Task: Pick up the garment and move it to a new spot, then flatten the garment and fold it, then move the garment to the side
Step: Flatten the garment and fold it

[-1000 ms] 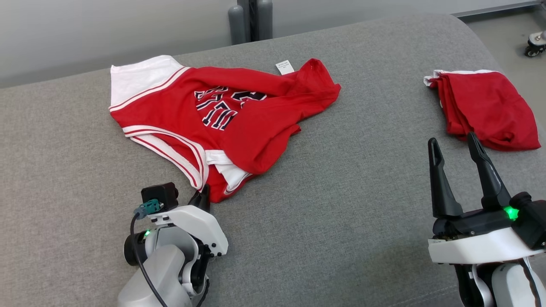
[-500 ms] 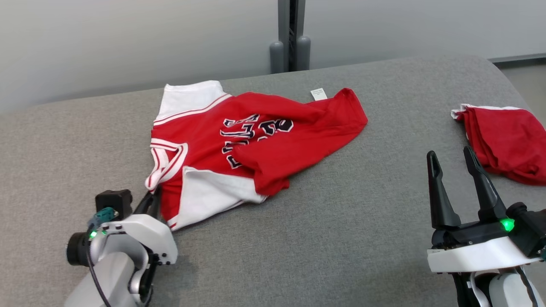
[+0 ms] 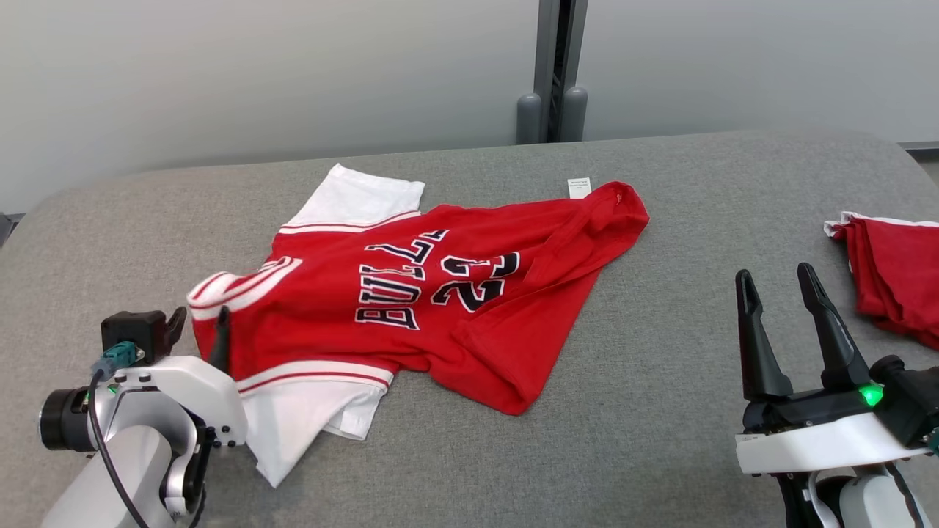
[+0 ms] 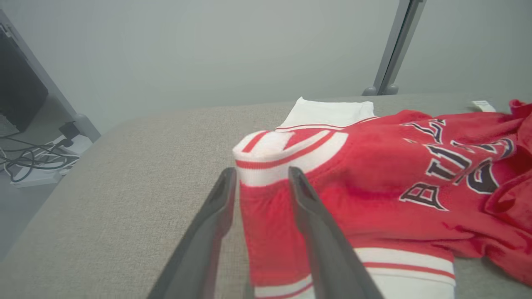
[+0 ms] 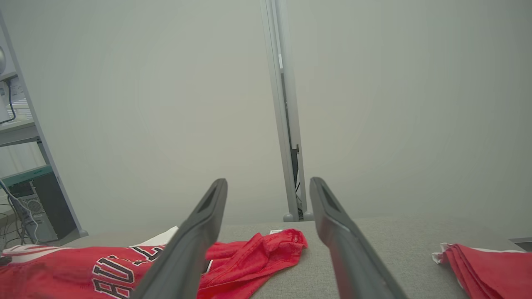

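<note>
From the head view, the garment [image 3: 440, 293], a red shirt with white trim and dark letters, lay spread but rumpled on the grey desk [image 3: 660, 411]. It was left of the middle, and a white tag [image 3: 579, 188] stuck out at its far edge. The left gripper [image 3: 198, 323] was at the shirt's near left side, and its jaws were opening, letting go of the striped edge. The right gripper [image 3: 775, 273] was low on the right, well apart from the shirt. Its jaws were wide and held nothing. A folded red cloth [image 3: 895, 279] lay by the right edge of the desk. A grey post [image 3: 554, 73] stood behind the desk.

From the left wrist view, the left gripper [image 4: 262, 171] had red cloth showing between its opening jaws. The striped edge of the garment [image 4: 374, 166] bulged up just past the tips.

From the right wrist view, the right gripper [image 5: 268, 180] was above the desk with its jaws wide apart and empty. The garment [image 5: 249, 253] lay low on the left, and the folded red cloth [image 5: 490, 265] lay low on the right.
</note>
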